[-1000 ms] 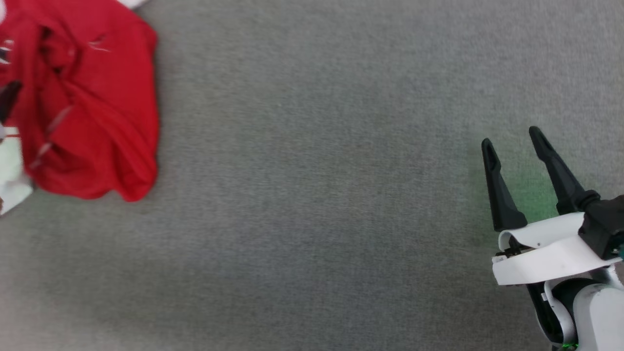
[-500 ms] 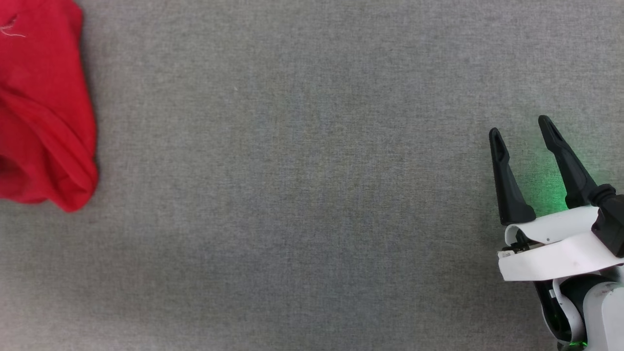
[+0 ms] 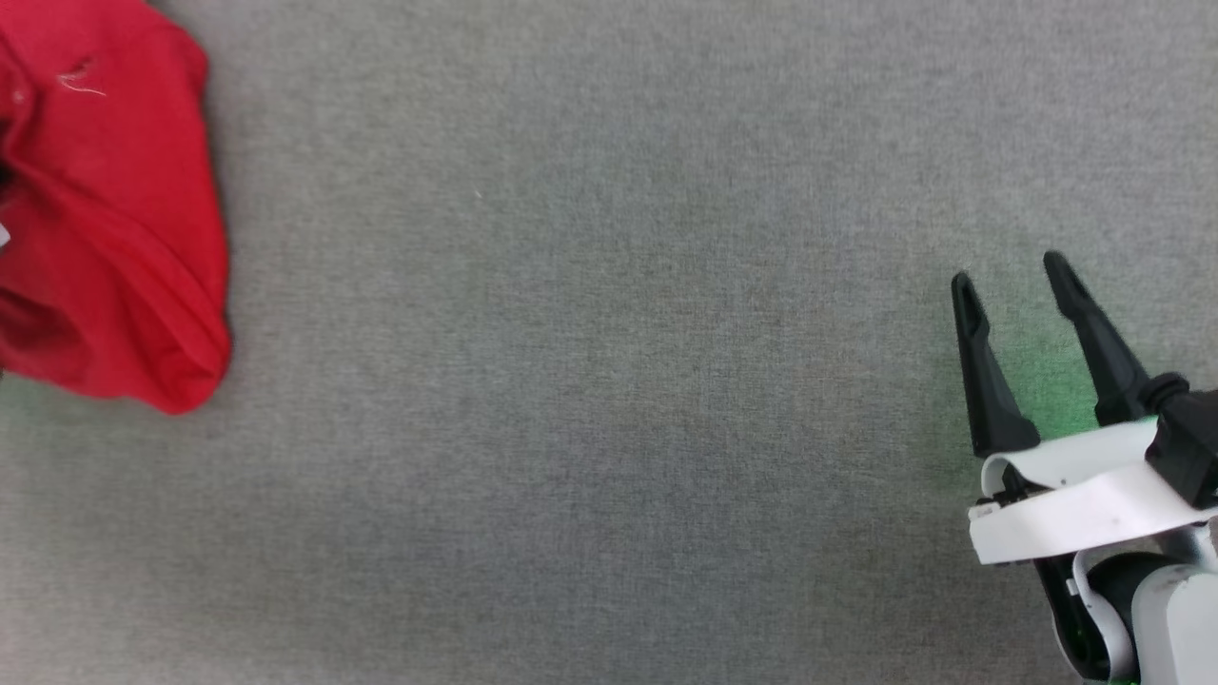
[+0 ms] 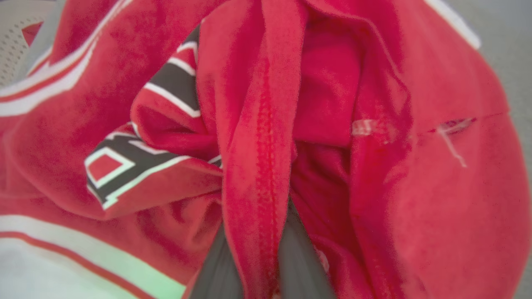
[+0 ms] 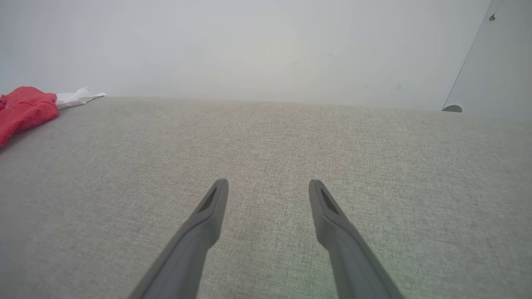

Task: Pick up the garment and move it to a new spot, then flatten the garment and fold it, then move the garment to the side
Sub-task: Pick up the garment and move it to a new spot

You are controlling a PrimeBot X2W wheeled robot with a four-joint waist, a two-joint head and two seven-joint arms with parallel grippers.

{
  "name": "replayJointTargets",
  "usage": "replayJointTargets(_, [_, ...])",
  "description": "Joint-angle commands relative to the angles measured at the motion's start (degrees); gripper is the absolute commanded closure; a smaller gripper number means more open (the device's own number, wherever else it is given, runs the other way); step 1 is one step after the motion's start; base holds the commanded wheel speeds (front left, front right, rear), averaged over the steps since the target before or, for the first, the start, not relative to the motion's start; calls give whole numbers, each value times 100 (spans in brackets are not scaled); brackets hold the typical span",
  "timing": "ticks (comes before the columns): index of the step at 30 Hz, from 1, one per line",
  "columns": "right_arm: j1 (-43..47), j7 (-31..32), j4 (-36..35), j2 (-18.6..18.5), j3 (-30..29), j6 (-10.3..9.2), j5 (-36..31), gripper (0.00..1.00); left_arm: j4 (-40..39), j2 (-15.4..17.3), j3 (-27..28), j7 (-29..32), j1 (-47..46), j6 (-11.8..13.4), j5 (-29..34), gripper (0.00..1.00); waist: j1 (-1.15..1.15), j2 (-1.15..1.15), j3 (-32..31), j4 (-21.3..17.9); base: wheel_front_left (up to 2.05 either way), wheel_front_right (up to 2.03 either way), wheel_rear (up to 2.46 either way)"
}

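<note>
**Shirt bunched at the left of the bench, pinched by one tool**

A grey cloth-covered bench [image 3: 609, 400] spans the head view. The shirt [image 3: 114, 238], red and crumpled into a heap, lies at the far left of that view, well apart from the right tool [image 3: 1009, 269]. By this layout the work is judged to be at the pick-up-and-move step, with flattening and folding not yet done.

Likely faults: the left tool [image 4: 257, 245] holds only a narrow fold along a stitched hem [image 4: 262, 166]. On a lift, the weight of the loose heap could drag that hem out of the pinch. The shirt could also trail over the cloth and twist tighter, which would make flattening harder.

Pose: the right tool sits low at the right of the head view, fingers spread and empty, pointing forward over bare bench. Whether it touches the cloth cannot be told. The left tool's two dark fingers rise from the bottom of its wrist view, closed on the hem fold between them.

Beside the hem, the black white-outlined numbers [image 4: 124, 162] lie creased. A white sleeve [image 5: 77, 97] pokes out at the heap's far side.
</note>
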Motion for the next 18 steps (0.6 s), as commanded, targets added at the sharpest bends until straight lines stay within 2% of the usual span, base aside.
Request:
replayJointTargets(1, [98, -31, 55, 23, -27, 4, 35, 0, -33, 19, -70, -126, -100, -37, 34, 100, 0, 0, -302, 115, 0, 0, 0])
replayJointTargets(9, [440, -93, 283, 107, -79, 4, 92, 0, -402, 88, -529, -782, -384, -68, 220, 100, 0, 0, -1100, 441, 0, 0, 0])
replayJointTargets(18, [763, -135, 513, 208, -10, 4, 151, 0, -939, 45, -1088, -1169, -839, -71, 366, 100, 0, 0, -2008, 698, 0, 0, 0])
